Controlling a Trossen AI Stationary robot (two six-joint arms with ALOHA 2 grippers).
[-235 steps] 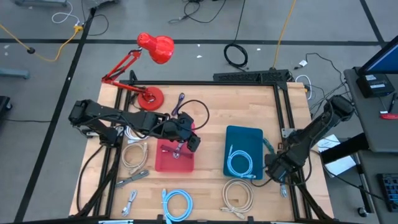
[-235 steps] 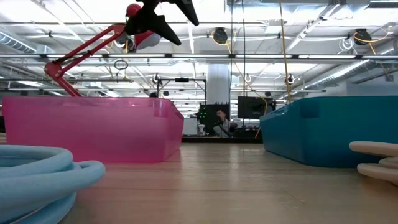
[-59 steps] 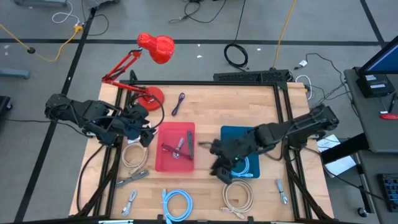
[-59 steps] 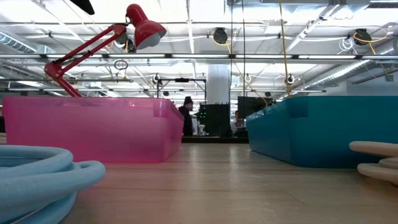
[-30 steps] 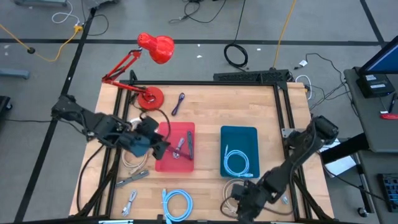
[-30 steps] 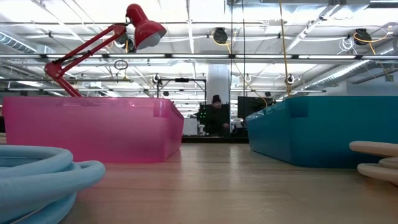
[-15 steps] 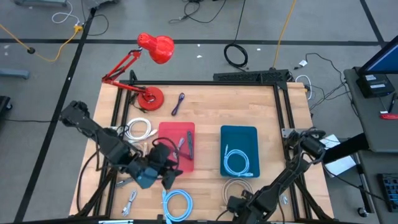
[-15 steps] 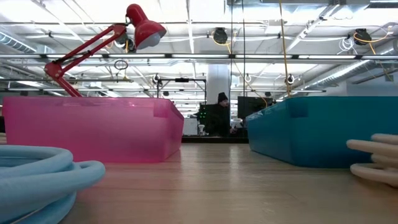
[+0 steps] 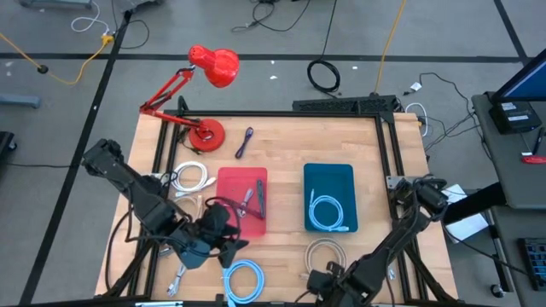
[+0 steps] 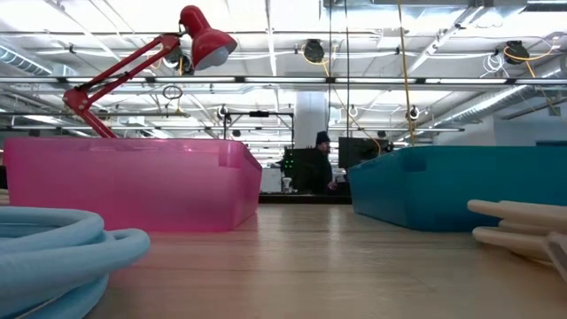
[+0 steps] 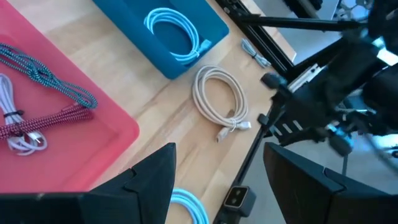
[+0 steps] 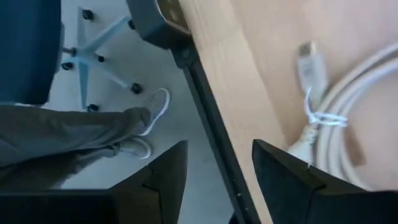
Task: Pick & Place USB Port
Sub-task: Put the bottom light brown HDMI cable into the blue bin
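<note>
Several USB cables lie about. A beige coil (image 9: 325,255) rests flat near the table's near edge. A light blue coil (image 9: 244,278) lies near the front, and another one (image 9: 329,212) sits in the teal bin (image 9: 310,181). The pink bin (image 9: 223,177) holds several braided cables (image 9: 250,199). My left gripper (image 9: 232,249) hovers open above the pink bin's near corner, with nothing between its fingers (image 11: 155,174). My right gripper (image 9: 320,281) is open at the table's near edge, beside the beige coil (image 12: 348,130). My right gripper stands over the table's near edge, pointing down. One finger (image 12: 292,180) stands right beside the beige coil's near side (image 12: 311,140). I cannot tell whether it touches the cable. My left gripper touches nothing.
A red desk lamp (image 9: 212,66) stands at the far left corner. A white coil (image 9: 190,179) lies left of the pink bin, a purple cable (image 9: 246,141) behind it, and a short cable (image 9: 179,275) at the front left. A person's legs (image 12: 81,134) show beyond the near edge.
My left gripper has gone from above the pink bin toward the table's near edge, still open. My right gripper has moved far toward the near edge and the left. The beige coil and the teal bin have slid slightly toward the far edge.
</note>
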